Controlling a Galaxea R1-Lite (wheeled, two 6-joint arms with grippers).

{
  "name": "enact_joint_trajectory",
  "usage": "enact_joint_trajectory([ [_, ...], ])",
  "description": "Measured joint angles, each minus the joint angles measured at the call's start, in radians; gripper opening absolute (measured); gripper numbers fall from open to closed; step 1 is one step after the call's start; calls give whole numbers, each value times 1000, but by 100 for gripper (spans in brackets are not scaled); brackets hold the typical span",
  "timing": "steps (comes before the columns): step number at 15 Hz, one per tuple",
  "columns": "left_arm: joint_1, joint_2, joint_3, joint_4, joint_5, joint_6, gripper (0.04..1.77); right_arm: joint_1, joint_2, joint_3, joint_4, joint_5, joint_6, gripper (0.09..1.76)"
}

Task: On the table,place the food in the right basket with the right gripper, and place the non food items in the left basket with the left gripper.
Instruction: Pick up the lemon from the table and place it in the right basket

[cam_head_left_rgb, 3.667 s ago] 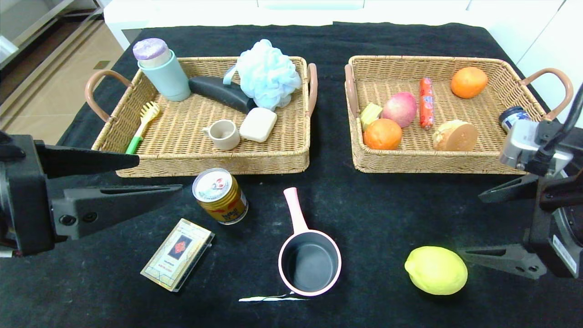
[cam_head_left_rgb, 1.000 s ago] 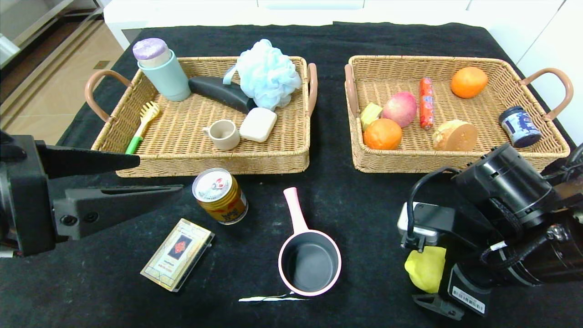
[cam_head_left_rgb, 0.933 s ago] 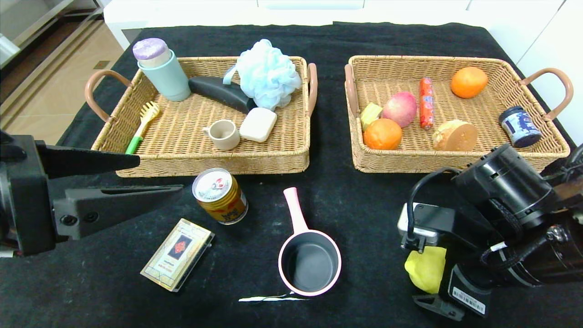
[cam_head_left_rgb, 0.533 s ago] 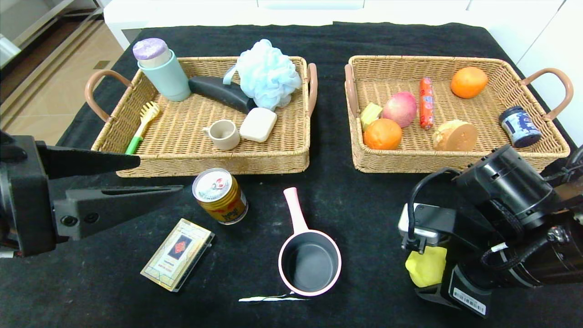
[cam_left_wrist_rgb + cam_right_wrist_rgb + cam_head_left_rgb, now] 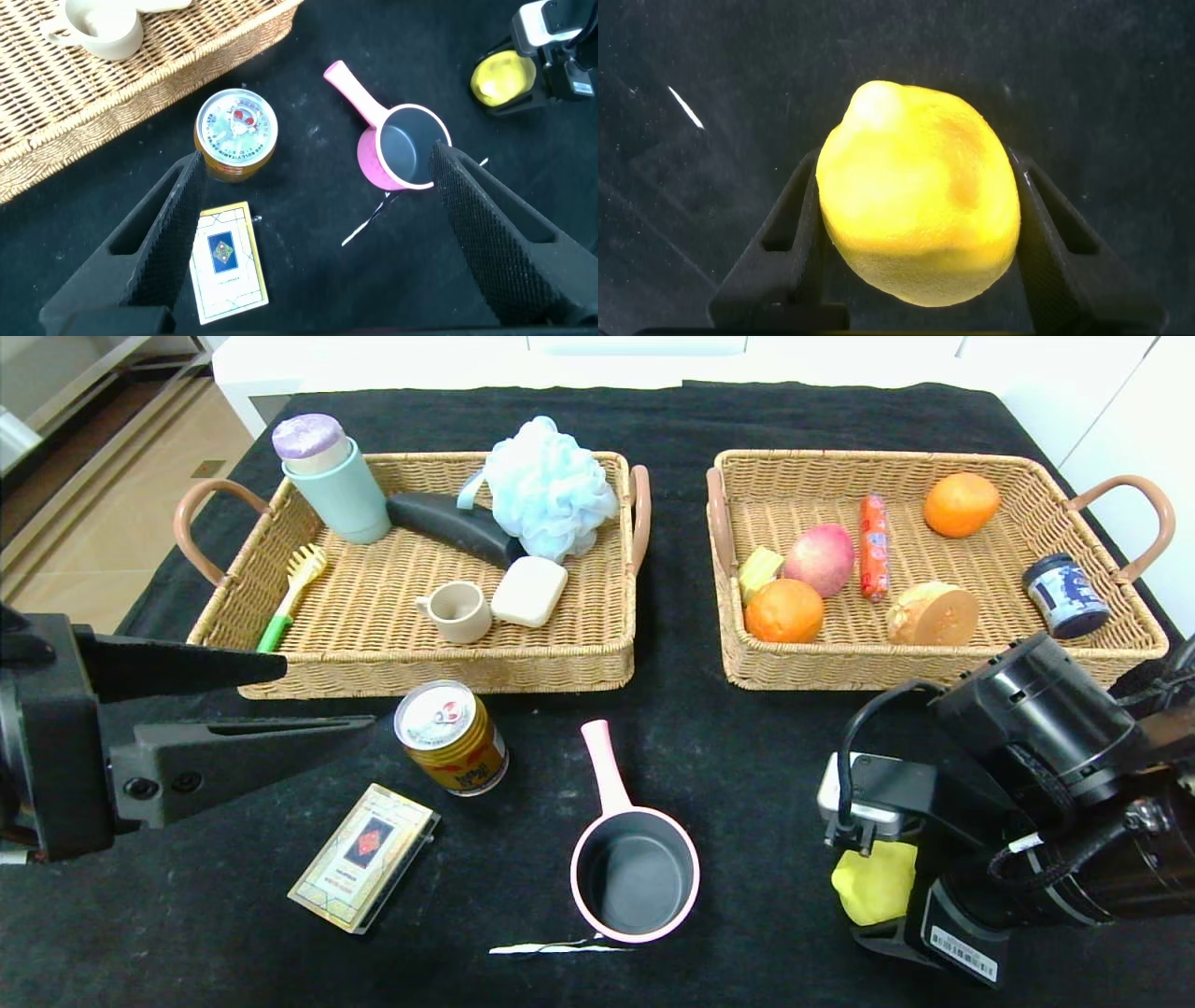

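1. Lemon [image 5: 920, 191] sits on the desk [image 5: 766, 784] in front of the right basket [image 5: 920, 672], near the robot's right front. The right wrist view shows a finger pressed against each flank, gripping across its width.
2. Right claw [image 5: 878, 919] comes down on the lemon from above; in the head view the arm hides part of the fruit. Judgement: the grasp is made and the lift is next.
3. The lemon is round and smooth-skinned, so it could roll out between the wedge fingers. Advice: hold pressure steady and rise straight up before any sideways travel.
4. Clear the near wall of the right basket fully, then release over bare wicker. The orange [image 5: 784, 609], bun [image 5: 934, 613] and small jar [image 5: 1064, 581] crowd the near side; the middle strip looks freer.
5. Left claw [image 5: 308, 695] hangs idle at the left, fingers spread wide, holding nothing.
6. Not yet sorted, all on the desk: gold can [image 5: 451, 724], card box [image 5: 364, 856], pink saucepan [image 5: 633, 859].
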Motion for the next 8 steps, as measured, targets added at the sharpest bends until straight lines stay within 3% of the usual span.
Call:
enact_joint_trajectory([
  [8,0,0,0,0,0,0,172,-13,-72,-94,0,2,52,118],
])
